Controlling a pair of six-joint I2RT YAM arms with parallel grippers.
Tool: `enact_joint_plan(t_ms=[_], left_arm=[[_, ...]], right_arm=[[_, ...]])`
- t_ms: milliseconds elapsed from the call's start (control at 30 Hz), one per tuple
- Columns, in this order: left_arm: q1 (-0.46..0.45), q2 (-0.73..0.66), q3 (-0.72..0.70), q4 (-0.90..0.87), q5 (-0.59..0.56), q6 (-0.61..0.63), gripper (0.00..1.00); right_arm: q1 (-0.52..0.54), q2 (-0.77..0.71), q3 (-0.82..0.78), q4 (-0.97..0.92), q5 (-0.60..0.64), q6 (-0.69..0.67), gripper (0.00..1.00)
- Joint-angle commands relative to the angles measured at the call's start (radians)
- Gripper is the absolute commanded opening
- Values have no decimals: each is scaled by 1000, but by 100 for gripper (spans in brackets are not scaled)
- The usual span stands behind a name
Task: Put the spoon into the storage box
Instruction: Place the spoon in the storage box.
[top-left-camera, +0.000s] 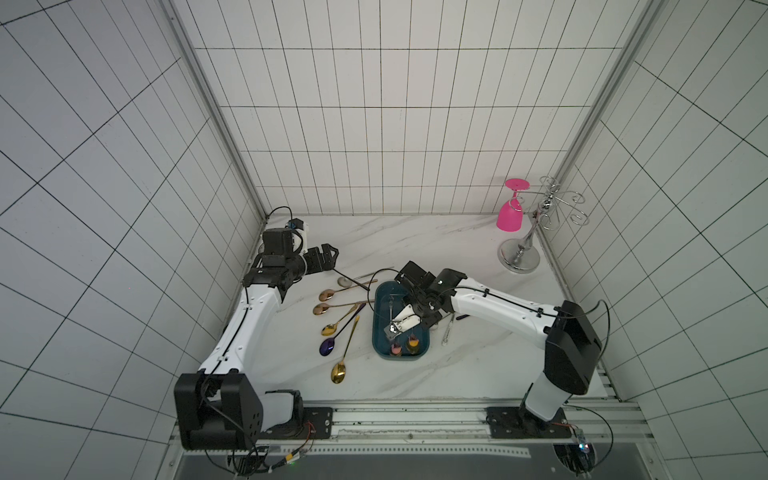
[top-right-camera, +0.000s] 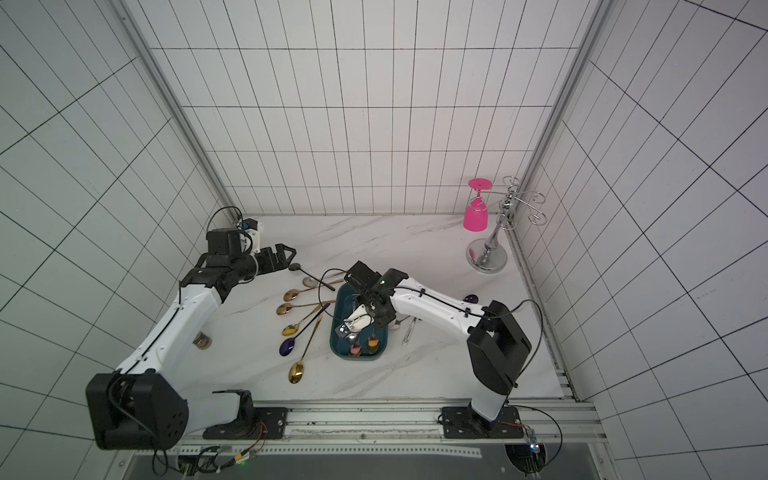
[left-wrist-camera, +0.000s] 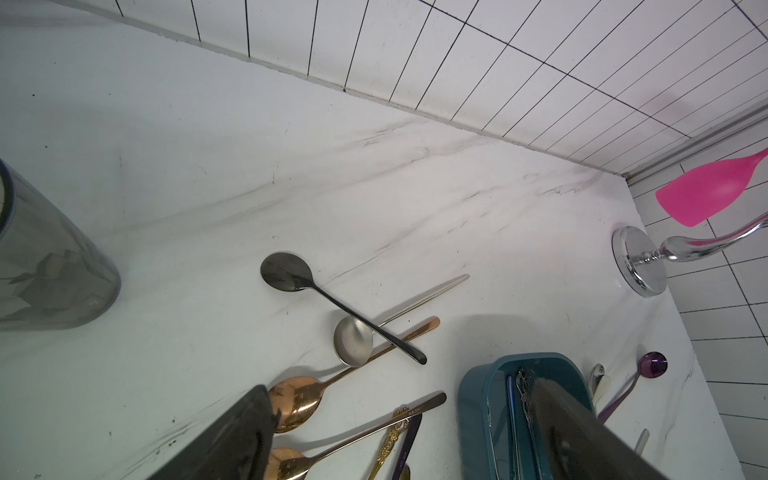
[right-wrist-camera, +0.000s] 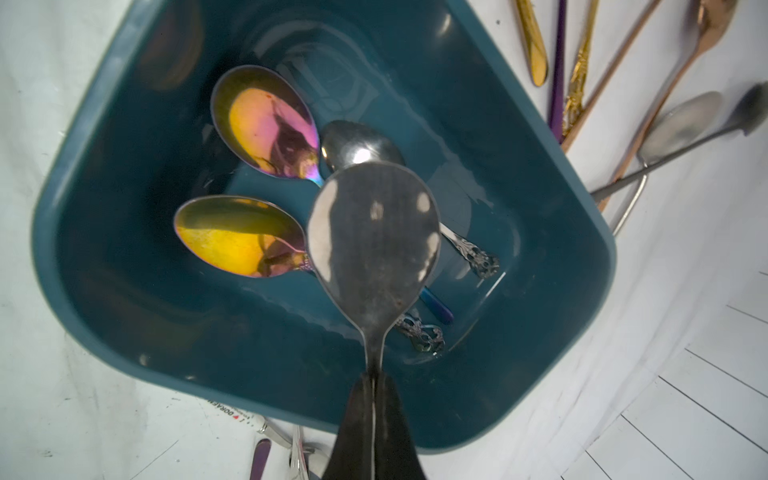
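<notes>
spoon (right-wrist-camera: 374, 232) hung bowl-first over the teal storage box (right-wrist-camera: 137, 270), neck pinched in the right gripper (right-wrist-camera: 374, 376), likely so release would drop it among the spoons lying inside (right-wrist-camera: 266, 124); left gripper (top-left-camera: 327, 254) stood wide, empty, near the loose spoons (top-left-camera: 330, 329).

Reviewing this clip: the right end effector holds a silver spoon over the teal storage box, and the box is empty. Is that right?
Not quite: the box is not empty. The right wrist view shows the storage box containing a pink-gold spoon, a yellow spoon and an ornate spoon. The rest stands: the right end effector holds the silver spoon over it.
</notes>
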Motion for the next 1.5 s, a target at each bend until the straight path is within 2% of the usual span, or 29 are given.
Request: enact_joint_plan(t_ms=[0, 267, 433, 733, 867, 1033, 1067, 1100, 1267, 1367, 1467], left_arm=[[6, -9, 15, 1, -1, -1, 98], [11, -12, 11, 5, 2, -3, 98], [13, -12, 9, 8, 2, -4, 98], [14, -12, 6, 11, 2, -4, 98], [16, -11, 4, 12, 2, -5, 98], [17, -8, 5, 13, 3, -5, 98], [17, -9, 4, 13, 2, -4, 98], [17, -8, 4, 13, 2, -5, 98], [19, -5, 4, 14, 2, -7, 98], [22, 1, 5, 16, 2, -5, 98], [25, 5, 7, 14, 3, 2, 98]], right_arm=[[22, -22, -33, 39, 10, -44, 0], [82, 52, -29, 55, 20, -52, 0], [98, 82, -43, 116, 88, -57, 1], [109, 59, -37, 124, 156, -15, 27], [98, 34, -49, 125, 185, 30, 33], [83, -3, -20, 96, 180, 214, 37], [83, -15, -20, 97, 168, 271, 44], [83, -24, -17, 98, 159, 324, 47], [93, -56, 33, 99, 127, 738, 61], [96, -83, 26, 118, 131, 924, 65], [95, -123, -17, 156, 158, 1027, 65]])
